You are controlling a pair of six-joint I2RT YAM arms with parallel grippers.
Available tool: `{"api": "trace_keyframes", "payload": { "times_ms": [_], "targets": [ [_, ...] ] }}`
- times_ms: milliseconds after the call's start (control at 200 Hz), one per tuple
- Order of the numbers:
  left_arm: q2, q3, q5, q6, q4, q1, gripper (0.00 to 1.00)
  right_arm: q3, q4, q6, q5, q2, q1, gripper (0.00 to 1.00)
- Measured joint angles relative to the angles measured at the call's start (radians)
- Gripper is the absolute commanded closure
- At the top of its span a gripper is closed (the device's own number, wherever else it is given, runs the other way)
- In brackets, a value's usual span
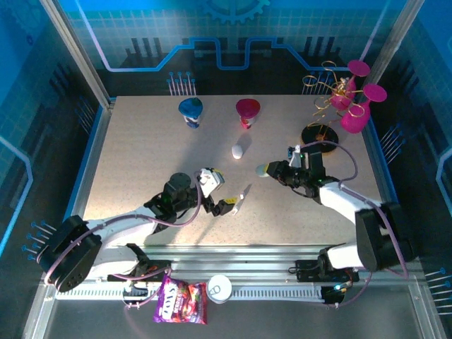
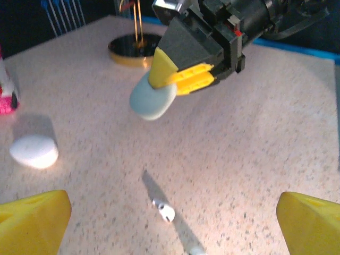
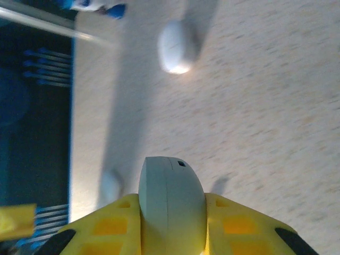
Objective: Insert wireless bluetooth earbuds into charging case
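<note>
My left end effector (image 2: 171, 223) gapes wide over an earbud (image 2: 164, 211) on the table (image 1: 141, 155); the right end effector (image 3: 171, 223) clamps a pale charging case (image 3: 171, 186) just beyond, a white case (image 2: 34, 151) lying toward the red cup (image 1: 247, 111).

Left wrist view: a small white piece (image 2: 196, 251) is cut off by the bottom edge, too little showing to identify; the yellow fingertips (image 2: 33, 222) of the left gripper (image 2: 172, 228) are clipped at the lower corners. Right wrist view: the pale case (image 3: 171, 202) runs off the bottom edge; a white blob (image 3: 110, 186) at lower left is blurred.
</note>
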Motion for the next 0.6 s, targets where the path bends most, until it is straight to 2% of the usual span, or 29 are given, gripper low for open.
{"api": "trace_keyframes", "payload": {
  "times_ms": [140,390,485,600],
  "targets": [
    [0.0,0.002,-0.035,0.0,-0.05,-0.01,0.01,0.039,0.057,-0.024,0.068,0.156,-0.008,0.78],
    [-0.004,0.003,-0.097,-0.019,-0.063,-0.018,0.01,0.182,0.169,-0.016,0.087,0.404,-0.009,0.76],
    [-0.033,0.003,-0.144,-0.034,-0.106,-0.018,0.01,0.209,0.198,-0.014,0.09,0.438,-0.011,0.68],
    [-0.079,0.019,-0.232,-0.086,-0.202,-0.019,0.01,0.211,0.198,-0.021,0.101,0.441,-0.012,0.52]
  ]
}}
